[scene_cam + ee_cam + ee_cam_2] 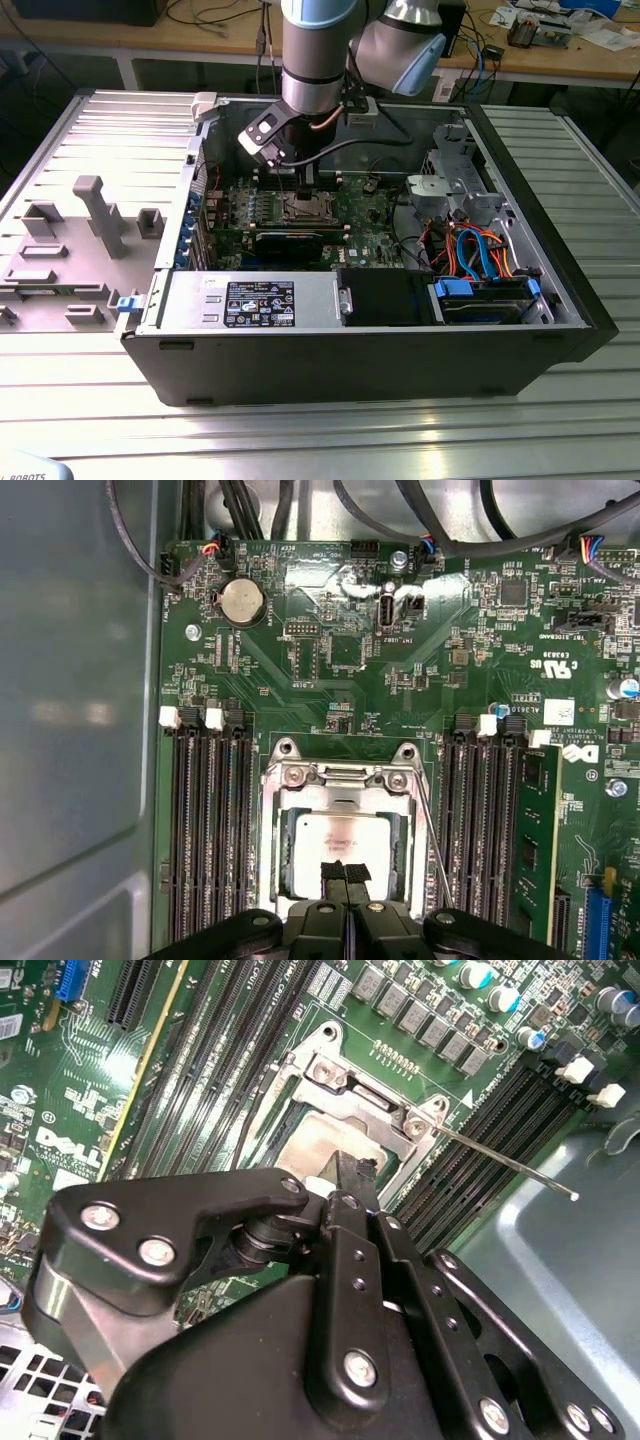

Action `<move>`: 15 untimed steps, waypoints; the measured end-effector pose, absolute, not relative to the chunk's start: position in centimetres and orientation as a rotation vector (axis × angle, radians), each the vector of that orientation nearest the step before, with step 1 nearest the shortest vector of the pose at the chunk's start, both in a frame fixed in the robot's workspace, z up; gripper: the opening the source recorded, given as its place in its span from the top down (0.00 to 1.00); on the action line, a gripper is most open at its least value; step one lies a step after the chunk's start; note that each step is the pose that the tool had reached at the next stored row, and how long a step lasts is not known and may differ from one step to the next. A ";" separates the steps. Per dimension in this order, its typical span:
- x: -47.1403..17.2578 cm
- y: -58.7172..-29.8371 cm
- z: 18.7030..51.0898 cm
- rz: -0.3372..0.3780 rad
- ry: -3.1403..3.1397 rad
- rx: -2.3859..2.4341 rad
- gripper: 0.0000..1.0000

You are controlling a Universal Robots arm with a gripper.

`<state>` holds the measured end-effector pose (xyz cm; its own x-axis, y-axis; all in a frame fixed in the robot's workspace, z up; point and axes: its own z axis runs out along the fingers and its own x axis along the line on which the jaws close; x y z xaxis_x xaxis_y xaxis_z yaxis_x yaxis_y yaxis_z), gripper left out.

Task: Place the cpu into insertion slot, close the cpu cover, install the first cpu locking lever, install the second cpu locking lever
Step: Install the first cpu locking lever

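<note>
- Cpu [335,840] lies silver top up in the insertion slot [284,865], directly beneath the gripper [346,870].
- Gripper fingers [335,876] are pressed together with nothing between them, tips over the cpu's near edge.
- Cpu cover [345,777] lies flat, framing the chip around the fingertips.
- Thin wire lever [500,1163] juts from the cover's corner, beside the gripper, across the memory slots [210,830].

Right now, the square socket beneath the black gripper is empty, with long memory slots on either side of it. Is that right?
Not quite: the insertion slot is not empty. In the first wrist view the silver cpu lies in it, beneath the gripper. Long memory slots do flank it on either side.
</note>
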<state>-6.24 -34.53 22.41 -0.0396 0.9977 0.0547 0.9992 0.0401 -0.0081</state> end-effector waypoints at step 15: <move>-6.2 -34.5 23.2 -0.050 -2.233 -2.145 0.89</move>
<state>-6.24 -34.53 23.15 -0.0396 0.9977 0.0547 0.9992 0.0401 -0.0080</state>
